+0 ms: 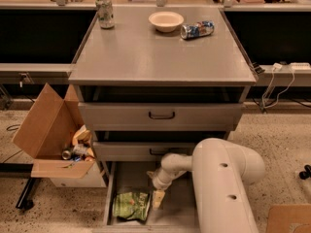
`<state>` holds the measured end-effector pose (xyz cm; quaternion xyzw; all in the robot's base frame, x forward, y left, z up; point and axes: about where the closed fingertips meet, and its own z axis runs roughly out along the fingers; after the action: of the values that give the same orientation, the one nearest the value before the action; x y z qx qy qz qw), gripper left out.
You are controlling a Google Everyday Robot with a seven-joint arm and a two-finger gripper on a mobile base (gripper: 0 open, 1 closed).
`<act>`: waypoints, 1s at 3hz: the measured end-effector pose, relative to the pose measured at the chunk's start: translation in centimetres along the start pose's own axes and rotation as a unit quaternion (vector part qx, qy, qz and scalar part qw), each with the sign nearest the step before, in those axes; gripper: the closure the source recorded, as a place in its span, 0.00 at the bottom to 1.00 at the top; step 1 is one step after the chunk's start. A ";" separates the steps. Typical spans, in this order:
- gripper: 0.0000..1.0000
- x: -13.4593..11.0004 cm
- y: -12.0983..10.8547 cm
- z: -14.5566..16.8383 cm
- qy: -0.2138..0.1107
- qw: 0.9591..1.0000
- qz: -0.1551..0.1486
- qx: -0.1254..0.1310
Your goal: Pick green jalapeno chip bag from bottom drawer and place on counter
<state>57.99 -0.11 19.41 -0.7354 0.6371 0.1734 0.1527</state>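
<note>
Green jalapeno chip bag [131, 206] not yet on worktop [160, 52]. Bottom drawer [127, 178] pulled out; bag flat on its floor, front left, long axis roughly left-right. We judge it light, soft, crinkly, slippery foil; pinch crumpled right edge. Gripper [158, 198] just beside that edge, pointing down; fully open.

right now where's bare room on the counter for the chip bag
The flat grey counter is bare across its front and middle. The back is crowded: upright silver can, cream bowl, tipped blue can. The pincer hangs over the grey bottom drawer, beside the green chip bag.
</note>
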 end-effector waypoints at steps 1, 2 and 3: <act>0.00 1.1 0.0 4.0 0.000 1.000 0.010 0.020; 0.00 1.7 0.3 6.8 -0.006 0.999 0.014 0.032; 0.00 1.7 0.6 7.7 -0.010 0.999 0.011 0.034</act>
<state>57.14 1.77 11.75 -0.7207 0.6492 0.1610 0.1819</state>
